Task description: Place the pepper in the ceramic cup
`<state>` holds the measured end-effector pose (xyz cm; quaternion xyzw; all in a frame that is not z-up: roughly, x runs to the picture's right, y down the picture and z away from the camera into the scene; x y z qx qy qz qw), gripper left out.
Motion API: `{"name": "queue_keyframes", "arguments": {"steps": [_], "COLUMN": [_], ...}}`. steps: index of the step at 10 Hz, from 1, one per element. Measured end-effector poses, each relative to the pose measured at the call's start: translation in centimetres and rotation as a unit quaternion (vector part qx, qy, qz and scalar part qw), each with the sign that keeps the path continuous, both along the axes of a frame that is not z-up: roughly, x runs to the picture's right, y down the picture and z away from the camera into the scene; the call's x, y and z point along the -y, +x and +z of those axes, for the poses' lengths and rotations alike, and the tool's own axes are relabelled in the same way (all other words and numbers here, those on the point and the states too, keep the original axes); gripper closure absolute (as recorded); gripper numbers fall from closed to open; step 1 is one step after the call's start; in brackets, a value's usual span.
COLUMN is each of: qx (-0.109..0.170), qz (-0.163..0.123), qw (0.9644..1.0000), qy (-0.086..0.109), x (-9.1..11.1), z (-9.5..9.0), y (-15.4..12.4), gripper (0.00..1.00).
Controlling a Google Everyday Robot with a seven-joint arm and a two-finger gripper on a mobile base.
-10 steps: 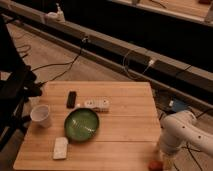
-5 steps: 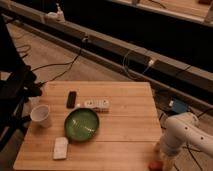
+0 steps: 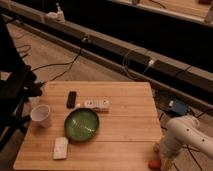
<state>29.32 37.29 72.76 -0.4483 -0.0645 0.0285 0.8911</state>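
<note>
Light wooden square worktop [image 3: 125, 125] fills mid-frame. White robot arm [image 3: 187, 132] sits bottom-right, past worktop edge. Its tool [image 3: 161, 154] is low at the front-right corner, just beside the small red-orange pepper [image 3: 154, 163]. Contact and tool spread vs pinched: can't tell. Round green plate [image 3: 81, 124] centre-left. Small white ceramic cup [image 3: 41, 115] near left edge, well apart from pepper. Flat white rect. block [image 3: 60, 147] just in front of plate.

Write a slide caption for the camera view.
Claw at the table's near right corner, beside the pepper; white cup stands at the left edge, beyond a green plate.
</note>
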Motion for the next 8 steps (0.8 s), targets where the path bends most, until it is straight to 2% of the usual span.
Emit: {"name": "queue_keyframes", "arguments": {"steps": [2, 4, 6, 8], "qx": [-0.005, -0.007, -0.012, -0.015], "qz": [-0.004, -0.004, 0.0, -0.005], "qw": [1.0, 1.0, 0.9998, 0.999], "qy": [0.002, 0.002, 0.017, 0.041], "x": [0.1, 0.1, 2.0, 5.1], "z": [-0.1, -0.6, -1.3, -1.9], "y": [0.2, 0.4, 0.5, 0.0], "gripper": [0.84, 0.98, 1.0, 1.0]}}
